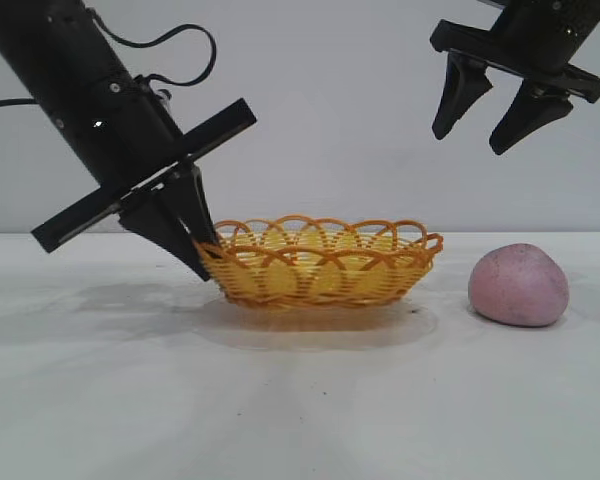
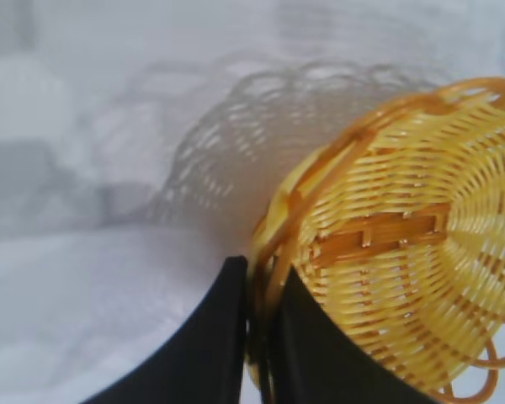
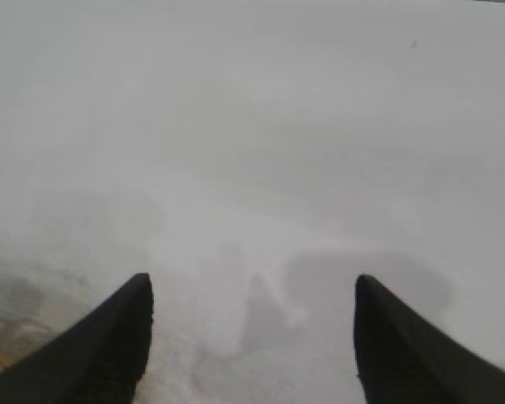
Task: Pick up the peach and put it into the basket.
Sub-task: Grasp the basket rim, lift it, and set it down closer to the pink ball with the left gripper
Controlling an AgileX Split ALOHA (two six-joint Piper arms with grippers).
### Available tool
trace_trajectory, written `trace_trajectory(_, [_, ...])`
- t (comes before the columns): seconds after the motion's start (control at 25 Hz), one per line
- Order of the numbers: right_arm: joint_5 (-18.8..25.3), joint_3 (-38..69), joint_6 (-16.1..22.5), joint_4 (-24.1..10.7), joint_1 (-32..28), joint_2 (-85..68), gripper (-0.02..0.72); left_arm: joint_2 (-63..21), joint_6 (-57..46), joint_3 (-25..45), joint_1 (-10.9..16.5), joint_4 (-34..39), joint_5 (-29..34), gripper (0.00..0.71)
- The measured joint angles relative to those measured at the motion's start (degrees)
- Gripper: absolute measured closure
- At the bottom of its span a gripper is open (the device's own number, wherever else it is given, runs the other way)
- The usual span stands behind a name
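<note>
Legible markings: none. No text, label, brand, number or sign can be read on any surface in view.

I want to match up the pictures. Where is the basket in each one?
Exterior view: the basket sits on the table's middle, left of the peach.
Left wrist view: it fills the right side, and the left gripper has its jaws shut on the rim.
Right wrist view: only a blurry yellow bit at the lower left corner may be it; I cannot tell.
Shared landmark: the left gripper pinching the rim shows in the exterior and left wrist views.
</note>
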Motion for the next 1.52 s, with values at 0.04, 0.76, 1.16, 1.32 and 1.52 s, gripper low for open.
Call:
trace_trajectory(0.04, [0.0, 0.0, 0.0, 0.0, 0.0, 0.0, 0.275, 0.0, 0.0, 0.0, 0.0, 0.01, -0.38, 0.71])
trace_trajectory(0.76, [-0.08, 0.0, -0.02, 0.08, 0.0, 0.0, 0.275, 0.0, 0.13, 0.0, 0.0, -2.01, -3.37, 0.497])
trace_trajectory(1.16, [-0.08, 0.0, -0.12, 0.08, 0.0, 0.0, 0.275, 0.0, 0.22, -0.76, 0.0, -1.3, -2.31, 0.255])
trace_trajectory(1.32, [-0.08, 0.0, -0.12, 0.08, 0.0, 0.0, 0.275, 0.0, 0.22, -4.05, 0.0, 7.0, 2.65, 0.17])
trace_trajectory(1.52, [-0.08, 0.0, -0.12, 0.08, 0.0, 0.0, 0.275, -1.35, -1.98, -11.16, -0.1, 24.37, 11.21, 0.17])
